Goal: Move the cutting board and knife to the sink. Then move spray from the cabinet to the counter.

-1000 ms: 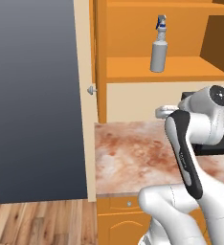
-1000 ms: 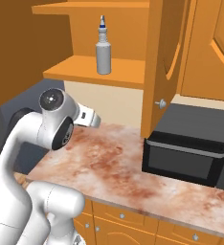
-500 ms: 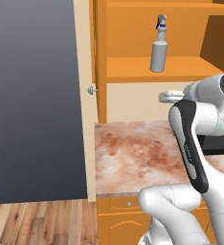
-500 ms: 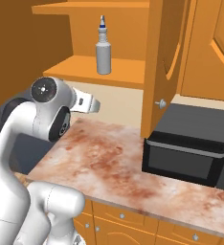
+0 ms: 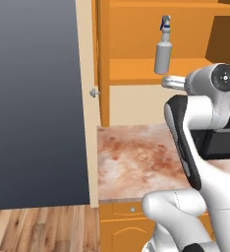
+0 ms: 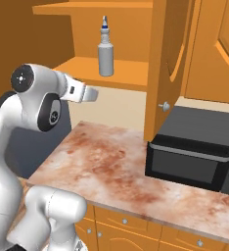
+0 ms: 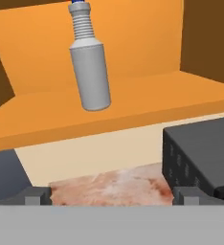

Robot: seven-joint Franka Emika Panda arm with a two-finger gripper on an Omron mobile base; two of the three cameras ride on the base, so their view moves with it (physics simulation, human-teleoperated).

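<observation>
One spray bottle [image 7: 89, 72] stands on the cabinet shelf [image 7: 133, 107] above the wide-open, empty claw [image 7: 112, 197].

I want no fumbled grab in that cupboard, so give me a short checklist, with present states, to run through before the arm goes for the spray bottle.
1. Pale grey cylindrical spray bottle stands upright on the shelf: ok.
2. Orange wooden wall cabinet door open, shelf reachable: ok.
3. Claw open and empty: ok.
4. Claw raised to bottle height: not ok; it sits below the shelf edge.
5. Nothing else on the shelf beside the bottle: ok.
6. Black microwave out of the likely path: ok, it stands off to the right in the right base view.
</observation>
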